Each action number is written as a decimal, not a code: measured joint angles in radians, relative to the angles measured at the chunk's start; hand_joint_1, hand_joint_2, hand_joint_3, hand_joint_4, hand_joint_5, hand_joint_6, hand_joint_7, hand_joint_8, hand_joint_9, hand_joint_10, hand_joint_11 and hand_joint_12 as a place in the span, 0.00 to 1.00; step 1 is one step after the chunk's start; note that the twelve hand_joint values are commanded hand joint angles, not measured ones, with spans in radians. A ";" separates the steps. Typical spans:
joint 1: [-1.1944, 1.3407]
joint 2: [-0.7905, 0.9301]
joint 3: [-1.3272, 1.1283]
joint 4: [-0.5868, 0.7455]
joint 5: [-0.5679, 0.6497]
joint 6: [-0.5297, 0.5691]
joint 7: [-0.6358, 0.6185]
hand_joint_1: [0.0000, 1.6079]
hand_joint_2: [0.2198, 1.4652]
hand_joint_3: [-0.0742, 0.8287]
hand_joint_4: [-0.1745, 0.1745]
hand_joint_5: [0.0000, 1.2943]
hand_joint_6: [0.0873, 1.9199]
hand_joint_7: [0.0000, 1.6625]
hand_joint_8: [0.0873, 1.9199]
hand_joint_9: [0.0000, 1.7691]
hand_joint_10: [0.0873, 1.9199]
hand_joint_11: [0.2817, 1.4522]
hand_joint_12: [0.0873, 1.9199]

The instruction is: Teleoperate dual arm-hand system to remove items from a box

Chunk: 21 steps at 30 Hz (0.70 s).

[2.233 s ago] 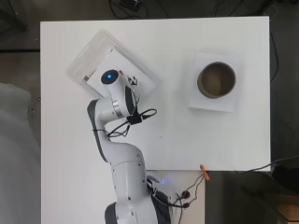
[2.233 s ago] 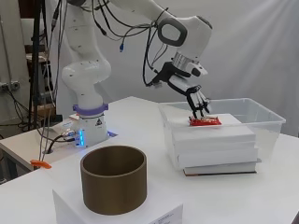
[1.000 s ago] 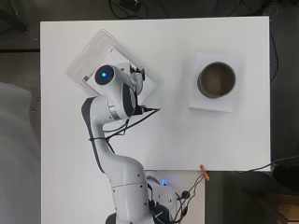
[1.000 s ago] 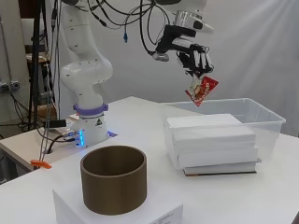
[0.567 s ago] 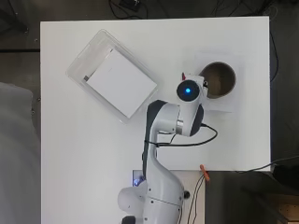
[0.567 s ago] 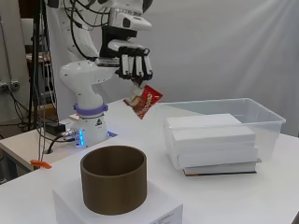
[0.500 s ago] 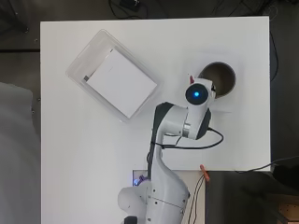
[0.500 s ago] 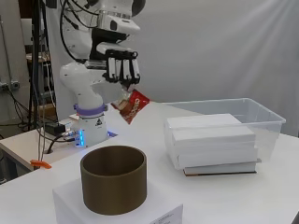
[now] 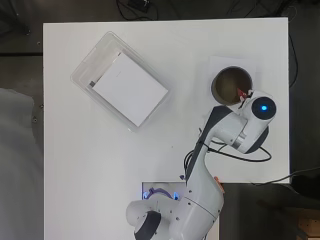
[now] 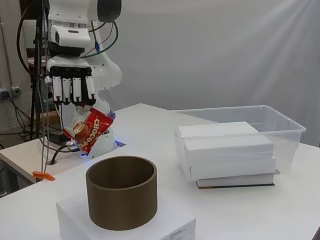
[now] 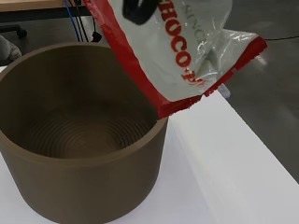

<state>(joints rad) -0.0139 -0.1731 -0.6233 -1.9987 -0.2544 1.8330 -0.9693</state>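
White tabletop (image 9: 90, 165). Clear box (image 10: 280, 131) at far side, holding a white stack (image 10: 227, 152). Brown tub (image 10: 121, 198) on a white block (image 10: 125, 222), well apart from the box. Hand (image 10: 73, 86) curled on top edge of the red packet (image 10: 89, 129); packet hangs in air, seemingly over the tub's rim, not inside.

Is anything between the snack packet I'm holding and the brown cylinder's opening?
Nothing visible. The snack packet hangs from the robot hand above the near rim of the brown cylinder, whose inside looks empty in the wrist view and whose top is open.
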 joint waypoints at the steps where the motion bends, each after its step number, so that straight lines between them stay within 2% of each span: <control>1: 0.027 -0.001 -0.016 0.008 0.001 -0.003 0.006 0.77 0.74 0.08 1.00 0.77 0.89 0.74 1.00 0.82 1.00 0.80 0.97; 2: 0.063 0.003 -0.034 0.017 0.007 -0.002 0.008 0.77 0.74 0.08 1.00 0.77 0.89 0.74 1.00 0.82 1.00 0.81 0.96; 5: 0.149 0.080 -0.044 0.065 0.037 -0.006 -0.022 0.75 0.74 0.08 1.00 0.81 0.69 0.74 1.00 0.83 1.00 0.81 0.97; 7: 0.130 0.166 -0.027 0.108 0.065 -0.008 -0.041 0.74 0.74 0.08 0.66 0.48 0.24 0.69 1.00 0.81 1.00 0.79 0.99; 8: 0.092 0.236 -0.023 0.136 0.090 -0.012 -0.052 0.72 0.74 0.08 0.56 0.54 0.31 0.69 1.00 0.80 1.00 0.78 0.99; 9: 0.064 0.285 -0.017 0.159 0.108 -0.021 -0.057 0.63 0.71 0.07 0.45 0.39 0.22 0.68 1.00 0.79 1.00 0.78 1.00; 10: 0.037 0.336 -0.010 0.188 0.123 -0.037 -0.059 0.41 0.55 0.04 0.53 0.23 0.11 0.43 0.64 0.51 0.71 0.54 0.66; 11: 0.015 0.376 -0.003 0.219 0.134 -0.058 -0.058 0.24 0.43 0.04 0.63 0.12 0.04 0.24 0.33 0.28 0.42 0.33 0.36; 12: -0.006 0.414 0.007 0.257 0.143 -0.090 -0.060 0.15 0.37 0.06 0.69 0.06 0.00 0.12 0.15 0.16 0.23 0.22 0.17; 13: -0.028 0.448 0.020 0.303 0.150 -0.133 -0.066 0.11 0.34 0.07 0.72 0.03 0.00 0.06 0.05 0.11 0.11 0.16 0.06; 14: -0.053 0.479 0.031 0.356 0.155 -0.183 -0.071 0.09 0.33 0.08 0.72 0.01 0.00 0.03 0.00 0.10 0.04 0.14 0.01; 15: -0.076 0.500 0.037 0.411 0.159 -0.234 -0.076 0.08 0.33 0.08 0.70 0.01 0.00 0.01 0.00 0.11 0.01 0.14 0.00; 16: -0.094 0.514 0.039 0.485 0.163 -0.294 -0.086 0.08 0.35 0.09 0.65 0.00 0.00 0.05 0.00 0.16 0.00 0.15 0.00; 17: -0.096 0.514 0.041 0.518 0.165 -0.310 -0.093 0.08 0.39 0.09 0.60 0.02 0.00 0.11 0.00 0.22 0.00 0.16 0.00; 19: -0.098 0.492 0.054 0.538 0.162 -0.294 -0.108 0.08 0.43 0.09 0.53 0.05 0.00 0.18 0.00 0.28 0.00 0.18 0.00; 21: -0.103 0.435 0.077 0.481 0.156 -0.250 -0.124 0.07 0.46 0.10 0.52 0.11 0.00 0.22 0.00 0.30 0.00 0.19 0.00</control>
<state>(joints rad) -0.1173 0.2615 -0.5460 -1.5173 -0.0987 1.5830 -1.0929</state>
